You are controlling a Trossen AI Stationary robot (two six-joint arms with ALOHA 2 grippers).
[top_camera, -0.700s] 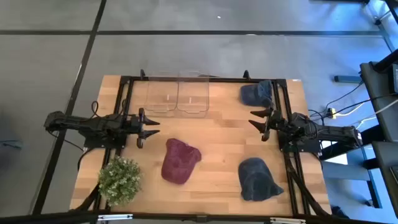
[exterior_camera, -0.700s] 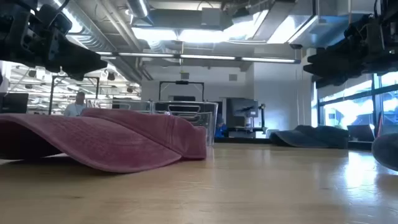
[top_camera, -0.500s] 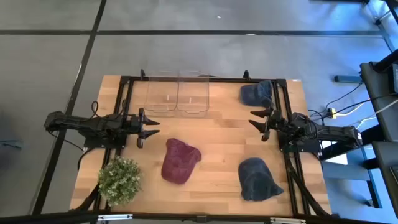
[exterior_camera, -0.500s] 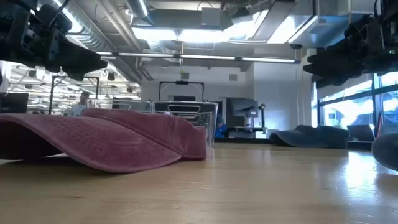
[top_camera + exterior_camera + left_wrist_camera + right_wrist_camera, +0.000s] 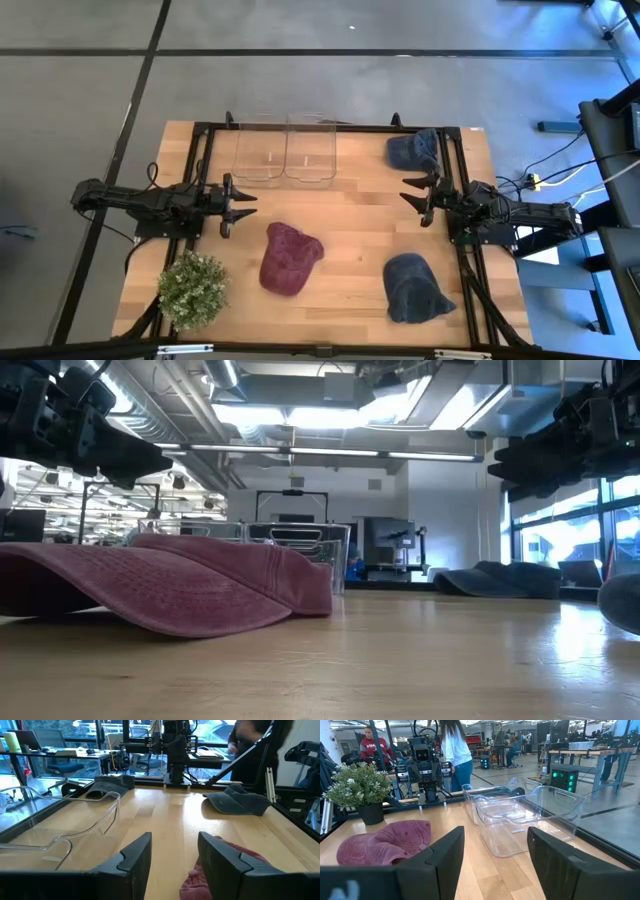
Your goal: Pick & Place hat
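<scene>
left claw (image 5: 240, 203) above wooden table (image 5: 350, 215)

One camera looks straight down on my surface (image 5: 340, 215), another skims it level, both sharing the maroon hat (image 5: 288, 258).

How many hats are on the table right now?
3: a red hat at the table's middle, a dark hat near the front right, and another dark hat at the back right corner.

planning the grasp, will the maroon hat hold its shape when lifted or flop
Probably flops: the maroon hat lies flattened and creased on the table, so its crown looks soft. The brim keeps a smooth curve, so it may stay stiffer. Likely light, and the fabric looks unlikely to slip.
</scene>
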